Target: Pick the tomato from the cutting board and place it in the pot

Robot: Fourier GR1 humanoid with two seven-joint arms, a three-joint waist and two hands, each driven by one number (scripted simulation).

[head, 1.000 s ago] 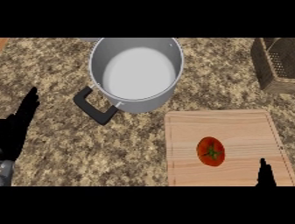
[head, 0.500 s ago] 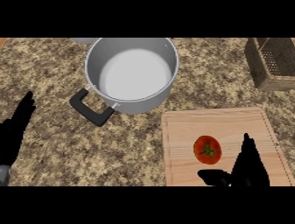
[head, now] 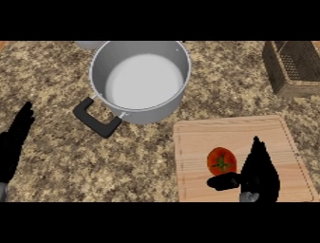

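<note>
One tomato (head: 221, 160) lies on the board (head: 190, 142), lower right of frame. The right hand (head: 259, 172) is released just beside it; its fingers should curl around before lifting toward the pot (head: 143, 76).

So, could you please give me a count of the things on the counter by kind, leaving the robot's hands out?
Pot: 1
Cutting board: 1
Tomato: 1
Basket: 1
Grey object behind the pot: 1
Total: 5
</note>
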